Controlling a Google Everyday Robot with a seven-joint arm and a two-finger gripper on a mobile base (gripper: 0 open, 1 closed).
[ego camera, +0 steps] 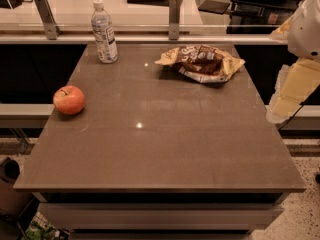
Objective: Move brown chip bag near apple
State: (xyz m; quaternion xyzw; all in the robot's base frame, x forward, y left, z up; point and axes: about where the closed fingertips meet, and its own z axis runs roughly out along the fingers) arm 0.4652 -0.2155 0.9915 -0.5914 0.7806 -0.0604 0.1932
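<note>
Crumpled brown chip bag (202,63) at far right of table (160,149); apple (69,100) well apart near left edge. Beyond the right side, gripper (290,94) touching nothing; spread fully open.

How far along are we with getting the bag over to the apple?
Nothing looks done: the bag lies far right on the table, the apple near the left edge. In hand: the claw hangs beside the table's right edge, off the bag. Left: grasp, carry across, set down by the apple.
</note>
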